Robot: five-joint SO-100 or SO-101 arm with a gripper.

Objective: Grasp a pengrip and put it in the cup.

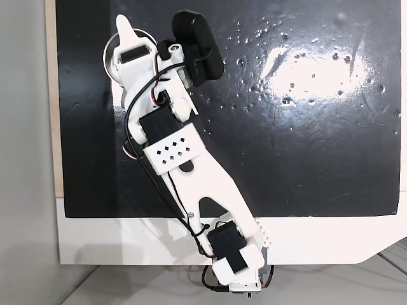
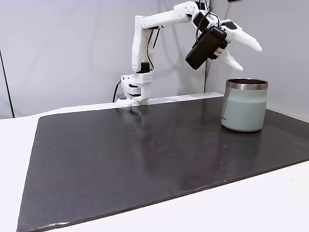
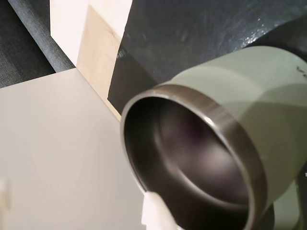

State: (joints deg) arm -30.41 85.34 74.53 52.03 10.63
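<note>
The cup (image 2: pixel 244 111), pale grey-green with a steel rim, stands at the right end of the black mat. In a fixed view from above its rim (image 1: pixel 107 60) peeks out from under the arm. My gripper (image 2: pixel 251 59) hangs a little above the cup, open, with nothing between its white fingers. The wrist view looks down into the cup (image 3: pixel 268 96), with one white fingertip (image 3: pixel 156 213) at the bottom edge. A faint purplish patch lies on the steel inside; I cannot tell whether it is the pengrip. Otherwise the pengrip is out of view.
The black mat (image 2: pixel 145 154) covers most of the white table (image 2: pixel 270 203). The arm's base (image 2: pixel 135 89) stands at the mat's far edge. A grey wall rises close behind the cup. A pale wooden strip (image 1: pixel 51 95) runs beside the mat.
</note>
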